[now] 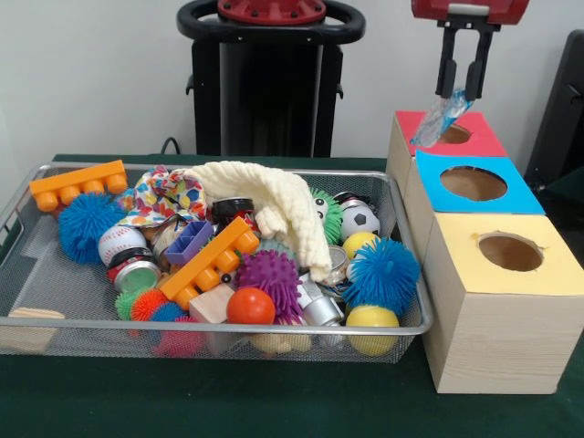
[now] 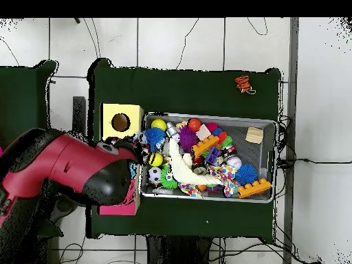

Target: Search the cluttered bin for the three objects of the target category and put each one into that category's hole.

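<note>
You see the black two-fingered gripper [image 1: 464, 88] hanging over the red-topped wooden box [image 1: 477, 142], its jaws closed narrow on a crumpled clear bluish plastic wrapper [image 1: 438, 119]. The wrapper dangles slanting from the fingertips, its lower end to the left of the round hole [image 1: 453, 134]. The wire mesh bin [image 1: 27, 274] of toys sits beside the boxes.

No legible text, label, brand, number or sign is found on the wire mesh bin [image 1: 406, 329], its toys, the three wooden boxes [image 1: 497, 342] or the red robot arm [image 2: 58, 172] in either view.
</note>
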Controlling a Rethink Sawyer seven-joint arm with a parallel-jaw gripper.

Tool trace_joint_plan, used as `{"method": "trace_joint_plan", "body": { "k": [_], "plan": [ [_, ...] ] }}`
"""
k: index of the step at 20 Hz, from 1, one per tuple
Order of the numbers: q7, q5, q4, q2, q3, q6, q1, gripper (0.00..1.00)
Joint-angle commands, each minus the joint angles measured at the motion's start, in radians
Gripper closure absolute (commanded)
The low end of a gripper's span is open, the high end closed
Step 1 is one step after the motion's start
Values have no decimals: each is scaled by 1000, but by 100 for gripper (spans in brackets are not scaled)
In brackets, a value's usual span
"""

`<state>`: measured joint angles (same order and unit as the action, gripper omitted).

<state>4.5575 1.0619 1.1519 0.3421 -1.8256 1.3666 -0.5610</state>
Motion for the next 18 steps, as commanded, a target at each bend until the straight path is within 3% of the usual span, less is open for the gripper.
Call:
{"method": "trace_joint_plan", "body": {
  "k": [1, 18],
  "plan": [
    [206, -79, -90, 61, 83, -31, 2, 100],
    [236, -95, -75, 83, 112, -80, -12, 100]
  ]
}}
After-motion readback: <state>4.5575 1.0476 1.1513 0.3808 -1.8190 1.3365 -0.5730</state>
